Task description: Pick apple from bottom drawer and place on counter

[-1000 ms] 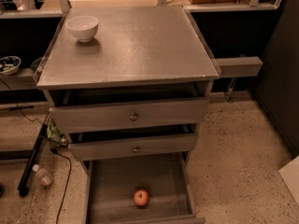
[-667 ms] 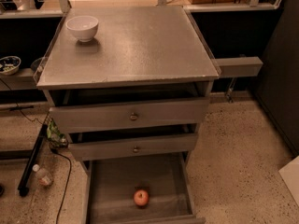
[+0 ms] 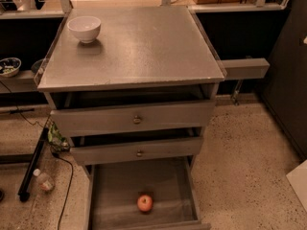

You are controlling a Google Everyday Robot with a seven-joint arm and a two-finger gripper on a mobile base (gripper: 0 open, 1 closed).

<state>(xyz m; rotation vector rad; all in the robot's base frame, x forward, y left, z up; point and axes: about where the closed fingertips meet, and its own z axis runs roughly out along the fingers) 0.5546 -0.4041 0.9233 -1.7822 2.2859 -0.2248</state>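
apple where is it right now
Low in the camera view, the apple lies on the floor of the open bottom drawer, near its front centre, below the middle drawer; the hand is not in view.

Tool not in view. Surface (image 3: 144,47) lay open across its centre and from 3 to 6 o'clock; the one obstacle was the white bowl (image 3: 84,28) at 10 o'clock, near the corner. Bottom drawer (image 3: 120,186) stood pulled out, open from above. Middle drawer (image 3: 136,151) front overhung its 12 o'clock end. Apple (image 3: 145,203) sat toward 6 o'clock near the front wall, with bare floor at 3 and 9 o'clock. Side shelf (image 3: 245,68) jutted out at the surface's 3 o'clock.
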